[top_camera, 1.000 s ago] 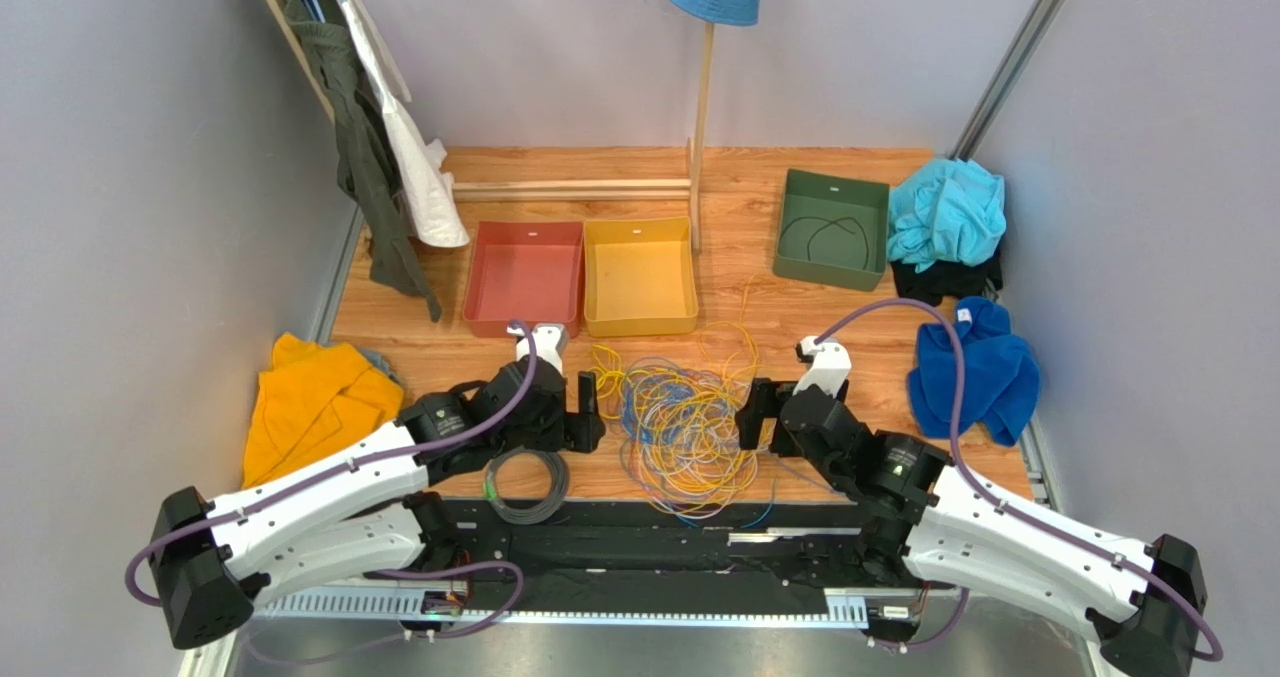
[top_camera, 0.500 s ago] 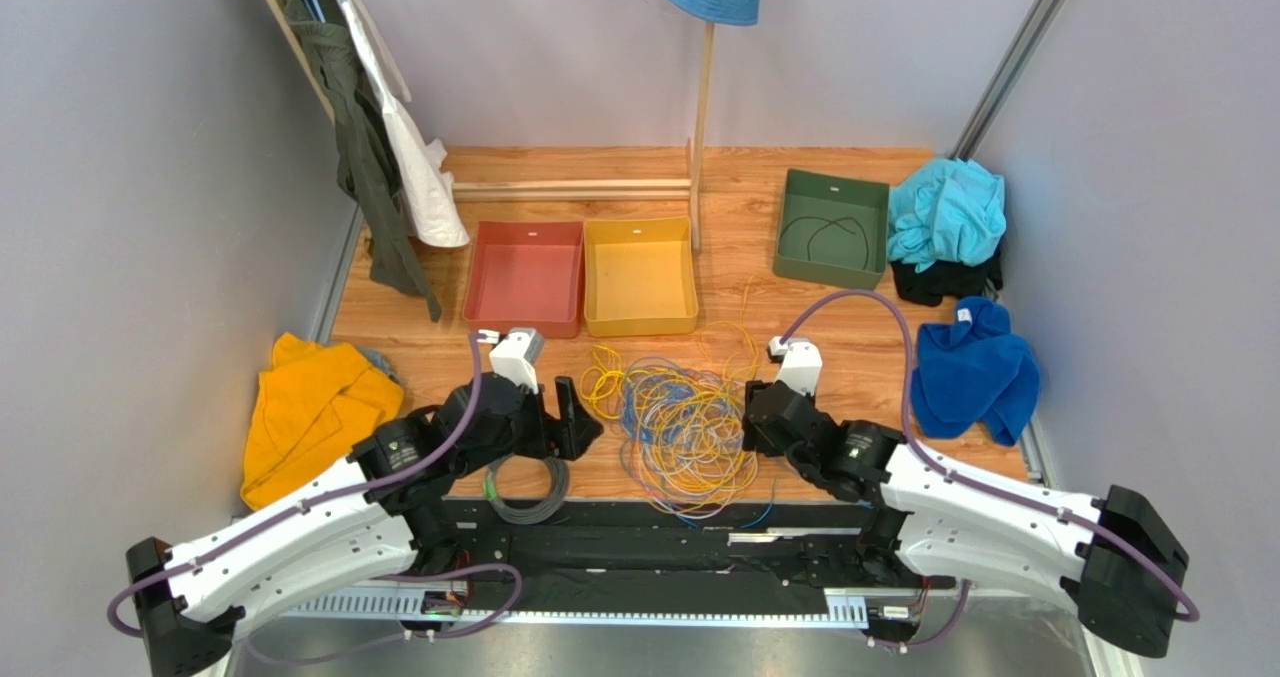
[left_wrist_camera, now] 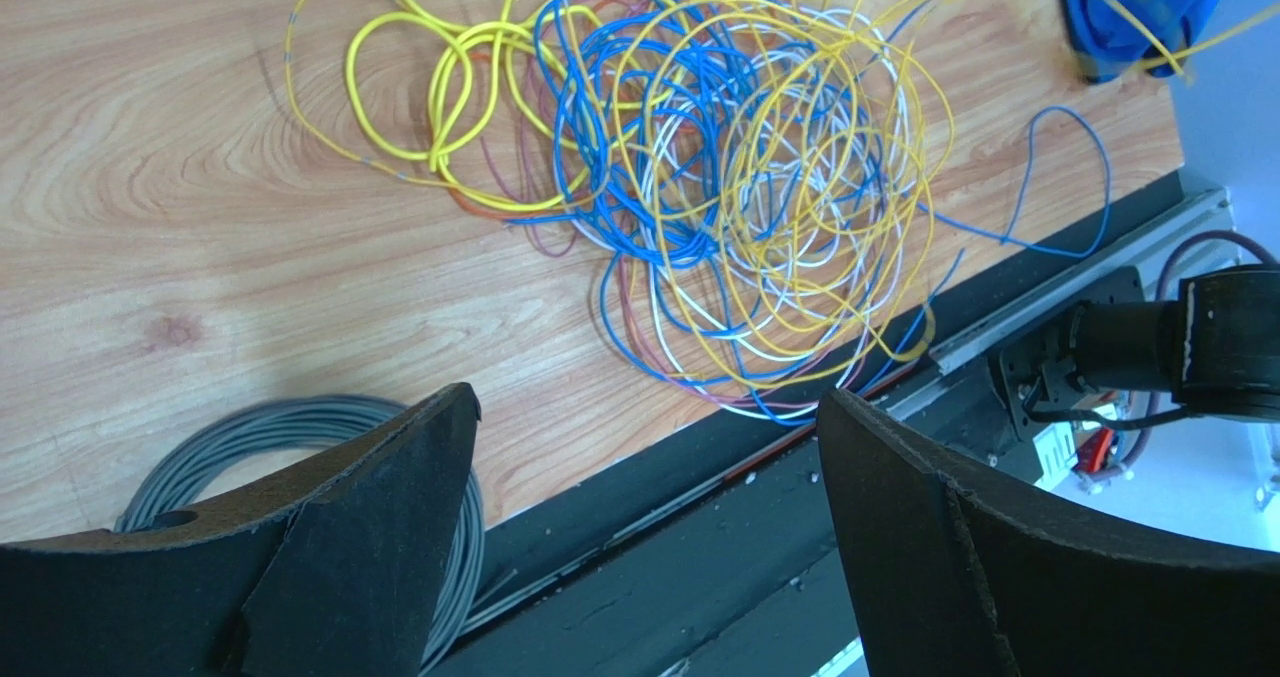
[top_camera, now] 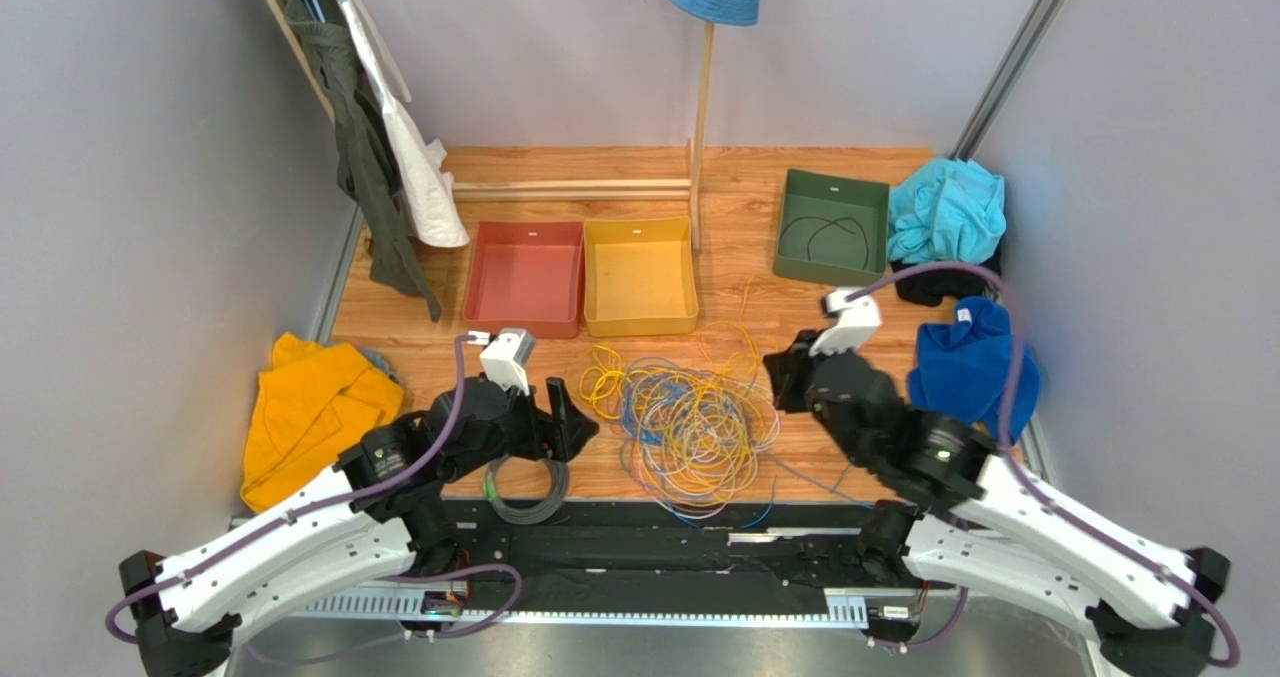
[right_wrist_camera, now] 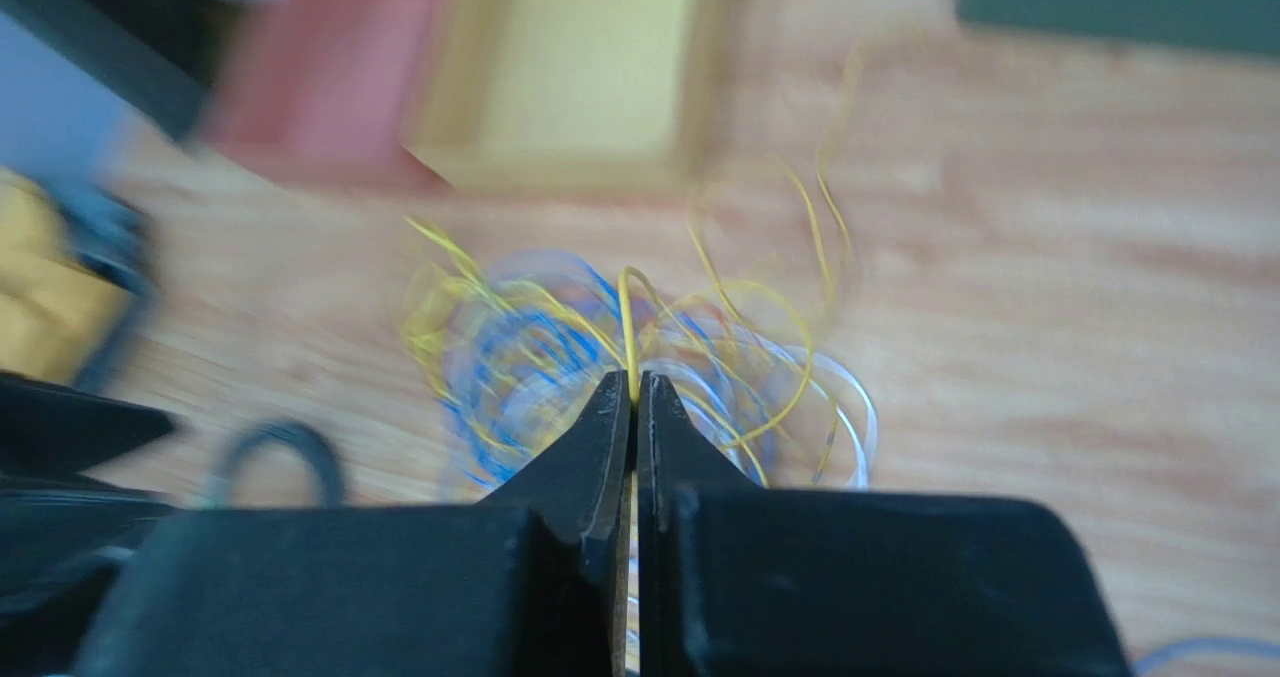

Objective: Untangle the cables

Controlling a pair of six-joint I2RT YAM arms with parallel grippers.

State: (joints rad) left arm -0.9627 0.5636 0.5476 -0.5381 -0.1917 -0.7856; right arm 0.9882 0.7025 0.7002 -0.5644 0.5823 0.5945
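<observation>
The cables (top_camera: pixel 684 422) lie in one loose tangle of yellow, blue and pale wires on the wooden table, between the two arms. In the left wrist view the cables (left_wrist_camera: pixel 736 182) spread ahead of my left gripper (left_wrist_camera: pixel 646 395), which stands open and empty above the table's near edge. From above, that left gripper (top_camera: pixel 571 415) sits just left of the tangle. My right gripper (top_camera: pixel 778 382) is at the tangle's right side. Its wrist view is blurred, but the right gripper (right_wrist_camera: pixel 633 380) is shut on a yellow cable (right_wrist_camera: pixel 628 317) that rises out of the pile.
A neat grey coil (top_camera: pixel 523 485) with a green tag lies near my left gripper. Red bin (top_camera: pixel 523 277), yellow bin (top_camera: pixel 640 275) and green bin (top_camera: pixel 830 227) stand at the back. A blue cloth (top_camera: pixel 974 370) lies right, an orange cloth (top_camera: pixel 313 407) left.
My right gripper has shut on a yellow cable and moved up, away from the pile. The left arm has risen slightly.
</observation>
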